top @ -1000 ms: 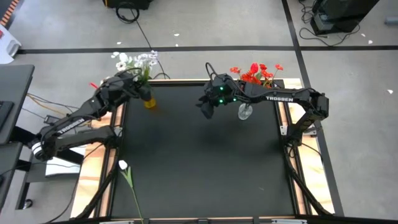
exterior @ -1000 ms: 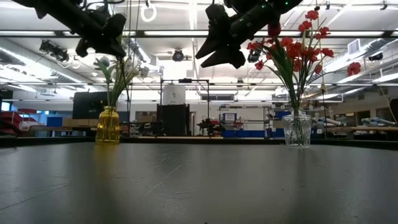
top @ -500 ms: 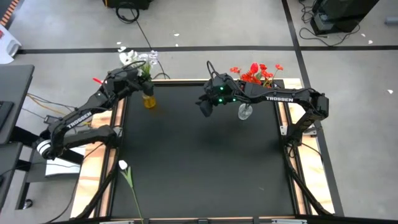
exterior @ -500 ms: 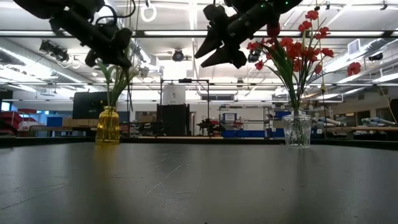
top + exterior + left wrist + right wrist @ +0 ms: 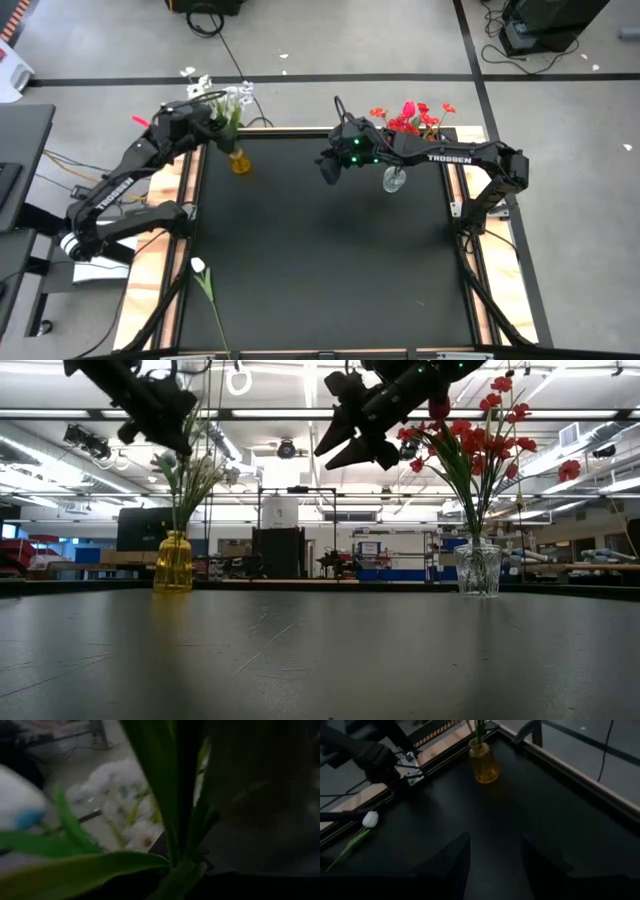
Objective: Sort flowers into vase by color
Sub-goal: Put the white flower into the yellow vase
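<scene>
At the far left, the left gripper (image 5: 205, 112) hovers among the white flowers (image 5: 222, 97) standing in the yellow vase (image 5: 239, 161); its grip cannot be told. A single white tulip (image 5: 199, 268) lies near left. The right gripper (image 5: 330, 168) hangs open beside the clear vase (image 5: 394, 179) of red flowers (image 5: 412, 116).

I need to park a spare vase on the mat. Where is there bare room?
The black mat is bare across its middle and near side, between the yellow vase and the clear vase. A white tulip lies at the near left edge. The far corners are crowded, with the left gripper and right gripper above.
</scene>
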